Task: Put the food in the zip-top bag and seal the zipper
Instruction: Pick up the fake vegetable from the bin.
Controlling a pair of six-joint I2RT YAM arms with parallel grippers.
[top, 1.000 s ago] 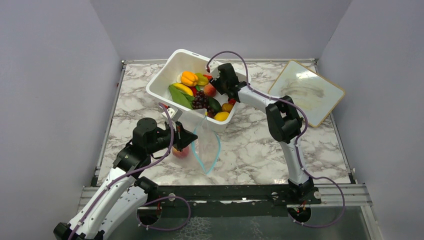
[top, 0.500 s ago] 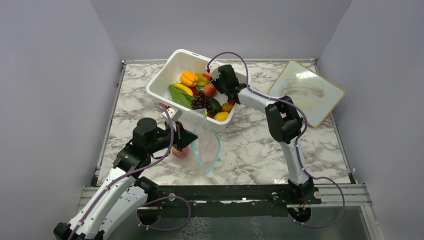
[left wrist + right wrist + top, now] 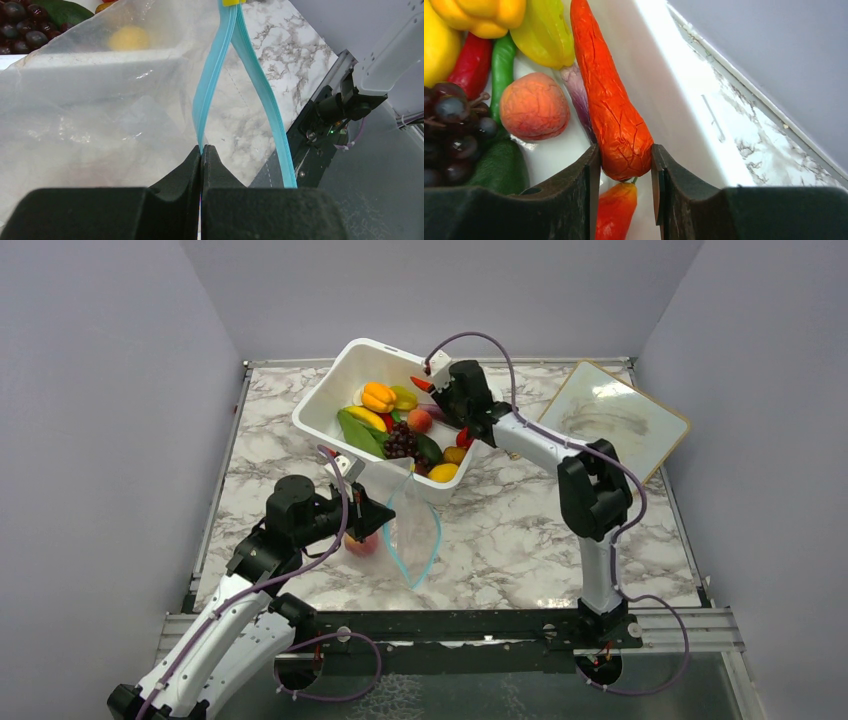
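Over the white tub (image 3: 327, 390), your right gripper (image 3: 625, 152) had its jaws partly closed on the thick end of the orange carrot (image 3: 611, 100), close to the tub's wall and beside the other food (image 3: 534, 105). Near the table's front, your left gripper (image 3: 201, 150) was fully closed on the blue zipper (image 3: 215, 75) of the zip-top bag (image 3: 100, 110), whose mouth stood open just beside the tub. One reddish fruit (image 3: 360, 544) seemed to lie inside the bag.

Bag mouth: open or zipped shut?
Open. On the bag, the two zipper strips splay apart; the left gripper pinches one.
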